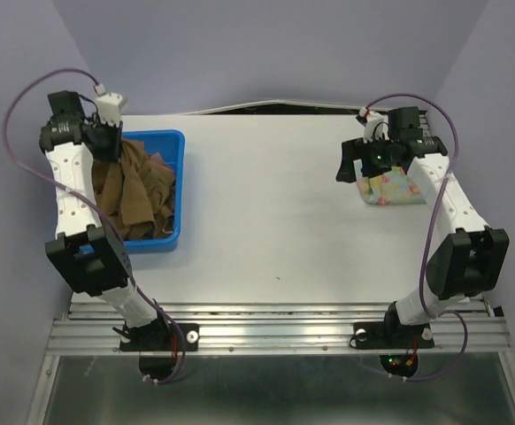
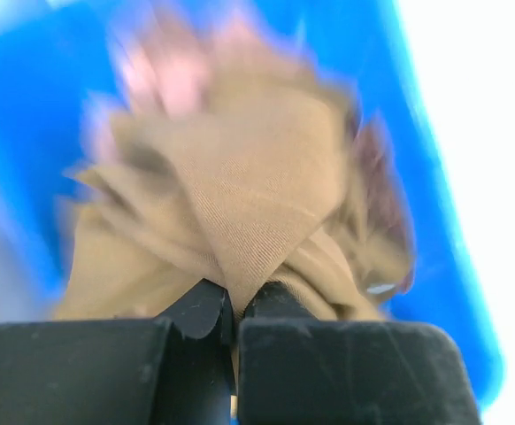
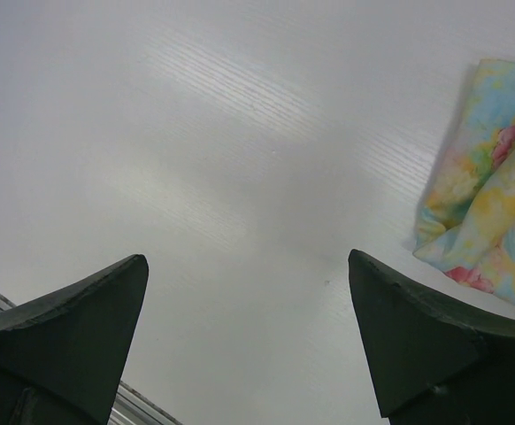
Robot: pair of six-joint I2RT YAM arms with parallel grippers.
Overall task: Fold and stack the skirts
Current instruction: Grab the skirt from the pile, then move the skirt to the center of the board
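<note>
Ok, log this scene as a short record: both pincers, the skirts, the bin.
left pincer: shut on brown skirt, over the bin
right pincer: open, holding nothing, bare table between its fingers
brown skirt: heaped in bin, one fold pinched
floral skirt: on table, beside right pincer, not gripped
bin: blue, far left of table

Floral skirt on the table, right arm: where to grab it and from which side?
Probably the bunched edge toward the middle of the table: the floral skirt lies in a folded bundle, and its folds rise there. Come from above on that side; the right gripper, jaws open, is over bare table beside it.
</note>
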